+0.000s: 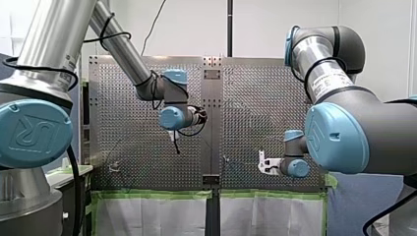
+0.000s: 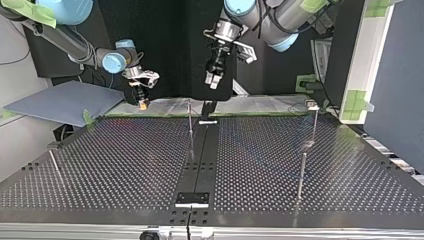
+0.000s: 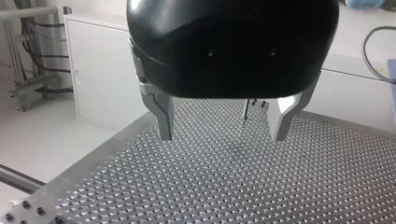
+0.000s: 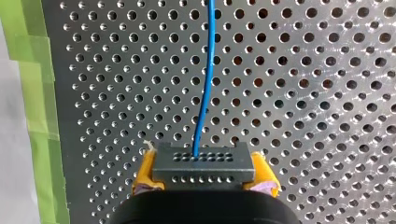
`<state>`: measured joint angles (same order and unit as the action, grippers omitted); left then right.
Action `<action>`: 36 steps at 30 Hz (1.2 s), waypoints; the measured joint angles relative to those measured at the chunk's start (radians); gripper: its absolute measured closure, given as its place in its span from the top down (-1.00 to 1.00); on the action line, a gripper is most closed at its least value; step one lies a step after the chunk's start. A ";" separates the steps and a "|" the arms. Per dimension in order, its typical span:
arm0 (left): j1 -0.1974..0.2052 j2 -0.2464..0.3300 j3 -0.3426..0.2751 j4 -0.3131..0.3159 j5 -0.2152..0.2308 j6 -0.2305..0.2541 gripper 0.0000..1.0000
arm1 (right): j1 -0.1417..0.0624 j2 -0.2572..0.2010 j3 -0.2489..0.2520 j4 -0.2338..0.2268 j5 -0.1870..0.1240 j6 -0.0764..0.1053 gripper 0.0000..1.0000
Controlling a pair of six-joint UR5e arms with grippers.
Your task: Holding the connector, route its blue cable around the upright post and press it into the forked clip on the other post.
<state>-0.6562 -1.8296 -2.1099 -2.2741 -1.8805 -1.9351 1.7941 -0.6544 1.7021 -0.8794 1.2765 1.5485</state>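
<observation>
My right tool point(image 4: 204, 175) is clamped on the grey connector point(image 4: 204, 163), yellow pads point(image 4: 145, 170) squeezing it from either side. The blue cable point(image 4: 205, 84) runs straight out ahead of it over the perforated bench point(image 4: 303, 93), well away from the green tape point(image 4: 37, 93) along the edge. My left tool point(image 3: 223, 126) hangs above the bench, metal fingers point(image 3: 163, 116) spread wide with nothing between them, and a thin upright post point(image 3: 244, 111) stands well beyond.

The front camera looks out past my shoulders over the counter point(image 1: 137, 147); the top one faces me from across it, high up. Wrist cameras peer along my left hand point(image 3: 223, 135) and right hand point(image 4: 204, 170), close above that same counter.
</observation>
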 joint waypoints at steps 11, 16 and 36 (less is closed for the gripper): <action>0.005 0.095 -0.095 0.056 -0.001 0.004 1.00 | 0.000 0.000 0.000 -0.002 0.000 0.001 -1.00; 0.013 0.136 -0.136 0.095 0.000 -0.018 1.00 | 0.000 0.000 0.000 -0.001 0.000 0.001 -1.00; 0.050 0.103 -0.316 0.275 -0.016 0.017 1.00 | -0.018 -0.004 0.000 0.019 0.097 -0.002 -1.00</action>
<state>-0.6057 -1.7264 -2.4263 -1.9992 -1.8968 -1.9179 1.7757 -0.6580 1.7019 -0.8604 1.3735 1.5465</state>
